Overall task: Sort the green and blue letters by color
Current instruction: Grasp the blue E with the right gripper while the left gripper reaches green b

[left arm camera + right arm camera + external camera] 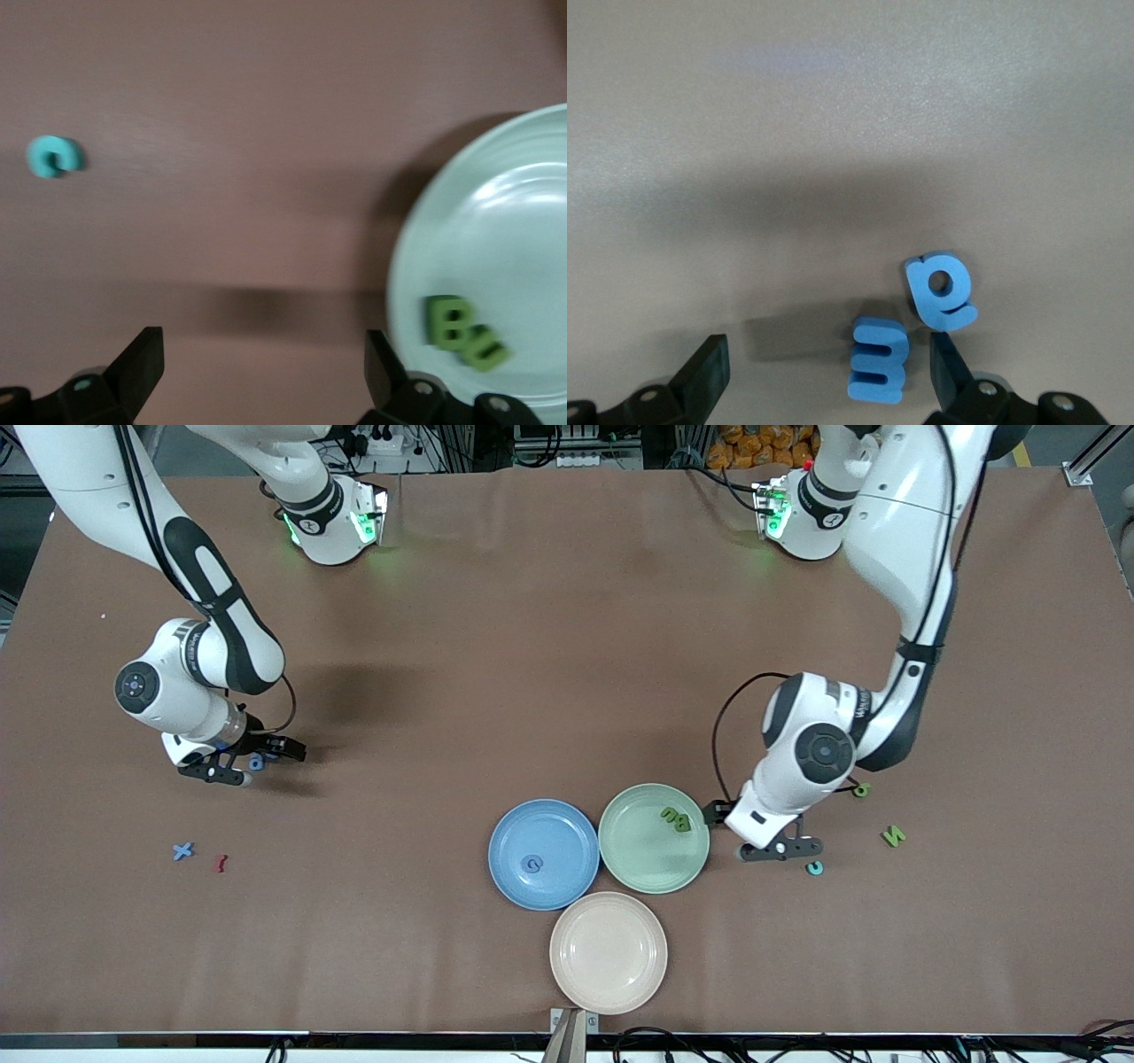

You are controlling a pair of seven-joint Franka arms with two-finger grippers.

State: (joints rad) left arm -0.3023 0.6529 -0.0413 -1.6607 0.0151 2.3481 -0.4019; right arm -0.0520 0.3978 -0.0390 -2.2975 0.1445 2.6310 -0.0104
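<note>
Two olive-green letters (676,818) lie touching in the green plate (640,864), near its rim toward the left arm's end. A blue letter (532,864) sits mid blue plate (509,868). The left gripper (769,847) hangs spread wide and empty over bare tabletop beside the green plate. The right gripper (252,763), jaws apart, holds nothing, low over two blue letters (908,332) toward the right arm's end.

Right arm reaches down from its base, elbow bent, right hand (251,762) low over the worktop toward its own end, fingers spread wide, nothing between them. Left arm folded downward, gripper pointing straight down, left hand (764,834) low over the worktop, fingers wide apart, holding nothing.
</note>
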